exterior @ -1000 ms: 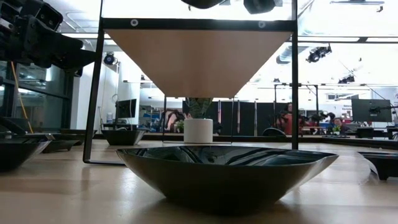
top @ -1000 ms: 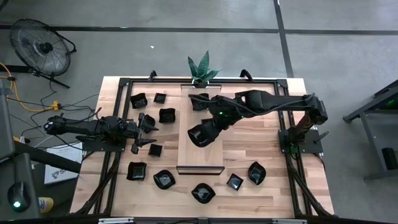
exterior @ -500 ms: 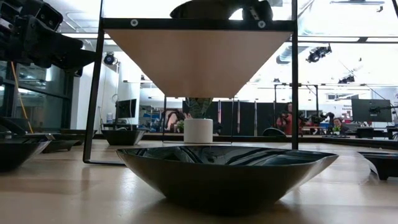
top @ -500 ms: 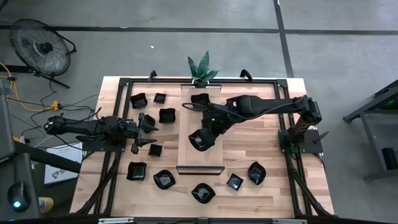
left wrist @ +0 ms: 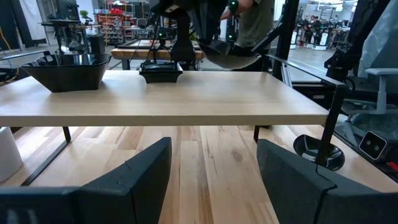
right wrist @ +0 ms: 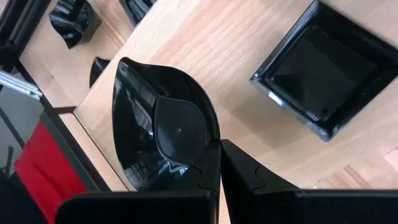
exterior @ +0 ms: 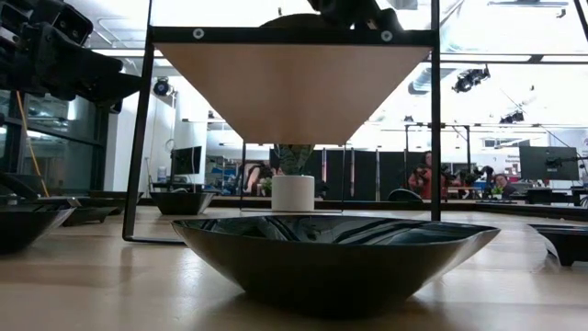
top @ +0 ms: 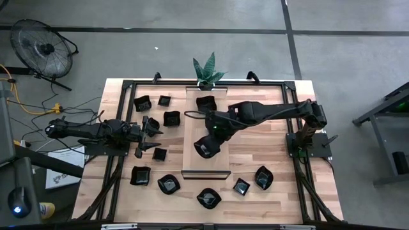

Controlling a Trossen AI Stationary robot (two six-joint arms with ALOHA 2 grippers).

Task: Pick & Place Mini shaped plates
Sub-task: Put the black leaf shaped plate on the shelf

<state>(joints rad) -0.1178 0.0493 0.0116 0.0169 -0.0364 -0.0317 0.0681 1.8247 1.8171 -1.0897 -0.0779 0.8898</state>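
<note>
My right gripper (top: 212, 132) reaches from the table's right over the long pale wooden board (top: 206, 167), shut on a glossy black leaf-shaped mini plate (top: 206, 147) (right wrist: 163, 134). In the left wrist view that plate (left wrist: 227, 56) hangs low over the board; I cannot tell whether it touches. A square plate (right wrist: 323, 74) (top: 206, 102) rests on the board's far part. My left gripper (top: 156, 138) (left wrist: 211, 180) waits open at the table's left among other plates. My right gripper pinches the leaf-shaped plate by its rim at one end (right wrist: 210, 148) between the two shut fingers (right wrist: 249, 180). The fingers slant down from the table's right. The plate sticks out ahead of the fingers, tilted, over the board's middle.
Several black plates lie on the table along the near edge (top: 209, 198) and on the left (top: 171, 118). One large plate (exterior: 335, 253) fills the low view in front of the raised board (exterior: 294, 83). A potted plant (top: 208, 70) stands at the far edge. Black frame rails (top: 121, 121) border the table.
My right gripper has come down toward the board and a little toward the near edge, carrying the leaf-shaped plate with it. The plate, high above the board a second ago, now sits low over the board's middle.
</note>
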